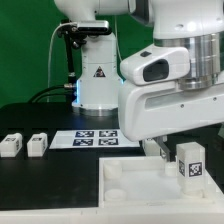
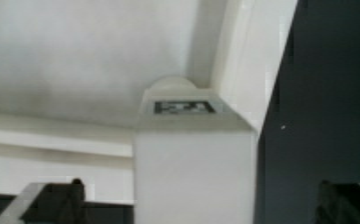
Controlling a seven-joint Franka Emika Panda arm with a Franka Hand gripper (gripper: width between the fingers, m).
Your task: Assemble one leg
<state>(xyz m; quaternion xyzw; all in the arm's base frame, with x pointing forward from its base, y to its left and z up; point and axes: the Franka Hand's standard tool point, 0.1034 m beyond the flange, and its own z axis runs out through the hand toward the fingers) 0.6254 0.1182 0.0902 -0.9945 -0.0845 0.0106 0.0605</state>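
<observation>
One leg [image 1: 190, 163], a white block with a black-and-white tag, stands upright on the right part of the large white panel [image 1: 130, 190]. In the wrist view this leg [image 2: 195, 160] rises between my two dark fingertips [image 2: 52, 203], with a gap on each side. My gripper [image 1: 178, 148] hangs just over it, open and touching nothing that I can see; it also shows in the wrist view [image 2: 198, 208]. Two more legs [image 1: 10, 146] [image 1: 37, 145] lie on the black table at the exterior view's left.
The marker board [image 1: 95, 137] lies flat behind the panel. The arm's white base [image 1: 98, 80] stands at the back centre. The panel [image 2: 70, 60] fills the wrist view behind the leg, beside the black table [image 2: 328, 100].
</observation>
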